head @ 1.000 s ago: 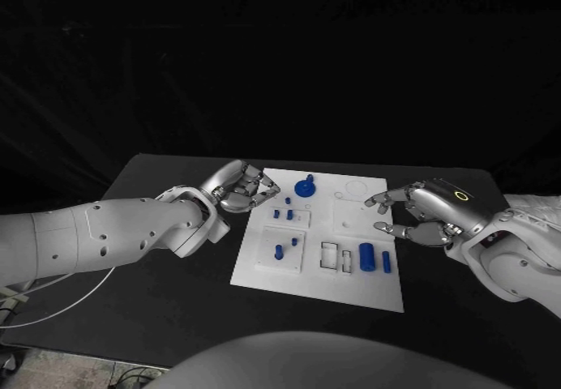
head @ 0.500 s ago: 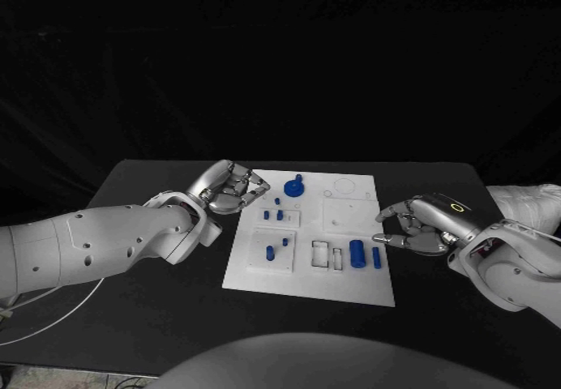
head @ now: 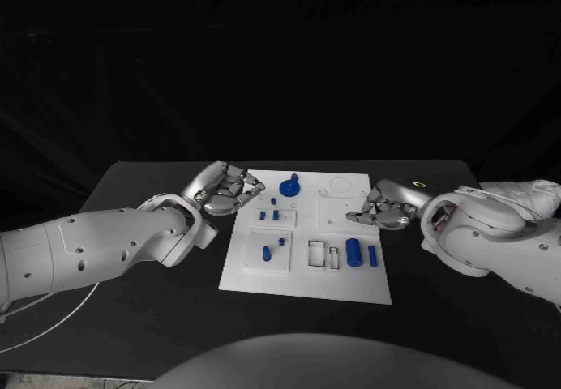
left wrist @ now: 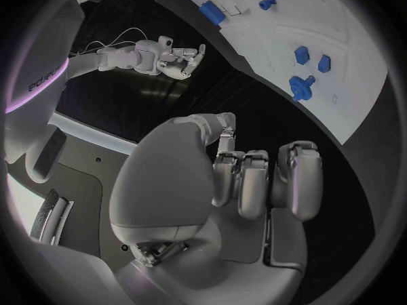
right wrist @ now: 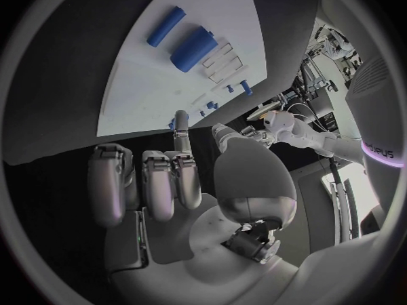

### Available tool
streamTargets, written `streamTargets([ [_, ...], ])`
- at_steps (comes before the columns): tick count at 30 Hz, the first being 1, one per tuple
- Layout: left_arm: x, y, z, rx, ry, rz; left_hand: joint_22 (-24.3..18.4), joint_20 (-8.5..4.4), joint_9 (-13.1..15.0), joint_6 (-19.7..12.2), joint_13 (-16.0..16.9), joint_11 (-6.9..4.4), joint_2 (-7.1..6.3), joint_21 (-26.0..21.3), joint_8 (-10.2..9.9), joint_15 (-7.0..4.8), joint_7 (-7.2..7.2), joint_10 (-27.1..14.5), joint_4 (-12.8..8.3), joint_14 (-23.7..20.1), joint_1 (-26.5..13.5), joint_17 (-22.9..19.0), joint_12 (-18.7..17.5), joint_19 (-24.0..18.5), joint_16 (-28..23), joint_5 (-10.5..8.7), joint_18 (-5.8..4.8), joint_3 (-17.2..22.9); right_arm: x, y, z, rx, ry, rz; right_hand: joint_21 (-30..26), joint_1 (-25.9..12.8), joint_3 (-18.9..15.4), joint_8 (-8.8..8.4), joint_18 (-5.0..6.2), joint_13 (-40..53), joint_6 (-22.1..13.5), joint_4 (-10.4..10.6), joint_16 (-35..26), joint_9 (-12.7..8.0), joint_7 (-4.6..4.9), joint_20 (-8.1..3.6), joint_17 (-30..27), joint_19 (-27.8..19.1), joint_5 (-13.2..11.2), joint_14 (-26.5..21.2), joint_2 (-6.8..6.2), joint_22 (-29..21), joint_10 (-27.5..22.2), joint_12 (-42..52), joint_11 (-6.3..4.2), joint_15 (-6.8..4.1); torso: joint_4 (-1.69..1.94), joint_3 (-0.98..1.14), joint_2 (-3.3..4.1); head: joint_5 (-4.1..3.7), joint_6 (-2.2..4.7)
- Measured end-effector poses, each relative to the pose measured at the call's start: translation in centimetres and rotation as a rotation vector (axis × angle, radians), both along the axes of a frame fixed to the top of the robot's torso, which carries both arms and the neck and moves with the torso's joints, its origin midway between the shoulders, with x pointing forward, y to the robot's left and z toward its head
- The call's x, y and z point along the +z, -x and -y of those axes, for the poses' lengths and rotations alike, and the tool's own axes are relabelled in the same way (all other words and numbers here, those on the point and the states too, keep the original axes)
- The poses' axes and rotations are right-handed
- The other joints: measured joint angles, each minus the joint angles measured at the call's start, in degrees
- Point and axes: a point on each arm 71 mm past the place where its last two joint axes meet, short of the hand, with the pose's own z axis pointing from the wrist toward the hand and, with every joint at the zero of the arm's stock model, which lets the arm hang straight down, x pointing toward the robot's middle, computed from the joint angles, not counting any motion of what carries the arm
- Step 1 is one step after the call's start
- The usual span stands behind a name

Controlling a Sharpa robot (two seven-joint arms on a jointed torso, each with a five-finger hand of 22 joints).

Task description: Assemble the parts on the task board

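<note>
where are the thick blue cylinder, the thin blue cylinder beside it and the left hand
thick blue cylinder point(head: 353, 248), head view, mid-body
thin blue cylinder point(head: 373, 255), head view, mid-length
left hand point(head: 224, 191), head view, back of the curled fingers

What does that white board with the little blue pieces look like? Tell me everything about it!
The task board is a flat white rectangular plate lying in the middle of the black table, smooth and plastic-looking. Shallow outlined recesses are cut into it. Small blue parts sit on it: pegs and short cylinders, plus a round knob-like piece near the far edge. The left hand is at its far left corner and the right hand at its right edge; whether either touches it is unclear.
</note>
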Motion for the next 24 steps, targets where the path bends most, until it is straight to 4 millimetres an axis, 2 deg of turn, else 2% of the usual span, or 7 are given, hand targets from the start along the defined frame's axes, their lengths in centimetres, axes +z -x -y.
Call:
streamTargets([
  [2, -0.1, -0.1, 0.1, -0.003, 0.0, -0.002, 0.0, 0.0, 0.0, 0.0, 0.0, 0.0, 0.0, 0.24, 0.0, 0.0, 0.0, 0.0, 0.0, 0.0, 0.0, 0.0, 0.21, 0.0, 0.0, 0.0, 0.01, 0.0, -0.3, -0.5, -0.8, -0.015, 0.049, -0.045, 0.06, 0.0, 0.0, -0.3, 0.01, 0.0, 0.59, 0.0, 0.0, -0.11, -0.03, -0.05, 0.0, 0.05, -0.39, 0.09, 0.0, 0.0, 0.0, 0.0, 0.0, -0.31, 0.0, 0.0, 0.0, -0.07, 0.0],
  [7, -0.1, -0.1, 0.4, -0.01, 0.002, -0.008, 0.0, 0.0, 0.0, 0.0, 0.0, 0.0, 0.24, 0.29, 0.0, 0.0, 0.0, 0.0, 0.0, 0.0, -0.24, 0.0, 0.93, 0.0, 0.0, 0.0, 0.01, 0.0, -1.3, -1.4, -2.2, -0.05, 0.175, -0.157, 0.23, -2.6, -0.26, -0.95, 0.01, 0.0, 2.37, 0.26, 0.0, -0.39, -0.36, -0.25, 0.0, 0.18, -5.4, 0.2, -0.22, 0.0, -0.2, 0.0, -0.22, -0.61, 0.03, -0.02, 0.0, -0.1, 0.0],
  [11, -0.2, -0.2, 0.4, -0.012, 0.002, -0.014, 0.0, 0.0, 0.0, 0.0, 0.0, 0.0, 0.23, 0.5, 0.0, 0.0, 0.0, 0.0, 0.0, 0.0, -0.23, 0.0, 1.14, 0.0, 0.0, 0.0, 0.01, 0.0, -1.9, -1.7, -2.8, -0.069, 0.257, -0.229, -0.01, -3.14, -0.44, -0.95, 0.0, -0.01, 3.38, 0.08, 0.0, -0.5, -0.59, -0.64, -0.01, 0.2, -7.24, 0.0, -0.37, -0.01, -0.02, 0.0, -0.43, -0.81, 0.02, -0.02, 0.0, -0.16, 0.0],
  [13, -0.2, -0.2, 0.4, -0.013, 0.001, -0.017, 0.0, 0.0, 0.07, 0.0, 0.0, 0.0, 0.49, 0.5, 0.0, 0.0, 0.0, 0.0, 0.13, 0.0, -1.47, 0.0, 1.31, 0.0, 0.0, 0.0, 0.0, -0.14, -2.1, -1.8, -3.0, -0.079, 0.29, -0.256, 0.68, -4.3, -0.68, -0.95, 0.01, -0.01, 4.94, 0.32, 0.0, -0.52, -1.03, -0.64, -0.01, 0.2, -8.67, 0.09, -0.88, -0.01, -0.1, -0.01, -1.11, -1.13, 0.0, -0.02, 0.0, -0.16, 0.0],
  [15, -0.3, -0.2, 0.3, -0.014, 0.001, -0.021, 0.0, 0.0, 0.2, 0.01, 0.0, 0.0, 0.92, 0.5, 0.24, 0.0, 0.0, 0.0, 0.32, 0.0, -3.52, -0.01, 1.31, 0.0, 0.0, 0.12, 0.01, -0.86, -2.3, -1.8, -3.2, -0.086, 0.313, -0.273, 1.5, -4.99, -0.68, -0.95, 0.0, -0.01, 5.68, 0.31, 0.0, -0.52, -1.37, -0.96, -0.01, 0.11, -9.44, 0.01, -0.91, -0.01, -0.11, -0.01, -1.12, -1.22, -0.04, -0.02, 0.0, -0.17, 0.0],
  [19, -0.4, -0.3, 0.5, -0.019, 0.005, -0.031, 0.0, 0.0, 0.21, 0.01, 0.0, 0.0, 1.06, 0.5, 0.36, 0.0, 0.0, 0.0, 0.24, 0.0, -3.77, -0.01, 1.31, 0.0, 0.0, 0.35, 0.0, -1.06, -2.5, -2.0, -3.4, -0.103, 0.35, -0.297, 1.68, -5.92, -0.68, -0.95, 0.0, -0.01, 6.39, 0.31, 0.0, -0.52, -1.69, -1.04, -0.01, 0.2, -11.26, 0.05, -0.73, -0.01, -0.1, -0.01, -1.53, -1.26, -0.07, -0.02, -0.01, -0.19, 0.0],
  [24, -0.4, -0.4, 0.5, -0.021, 0.009, -0.041, 0.0, 0.0, 0.21, 0.01, -0.01, 0.0, 1.06, 0.5, 0.36, 0.0, 0.0, 0.0, 0.24, 0.0, -3.77, -0.01, 1.31, 0.0, 0.0, 0.34, 0.0, -1.06, -2.7, -2.2, -3.6, -0.118, 0.378, -0.313, 1.68, -6.52, -0.68, -1.18, 0.0, -0.02, 6.71, 0.31, 0.0, -0.58, -1.6, -1.04, -0.02, 0.2, -12.52, 0.21, -0.72, -0.01, -0.1, -0.01, -1.53, -1.42, -0.09, -0.02, -0.02, -0.1, 0.0],
])
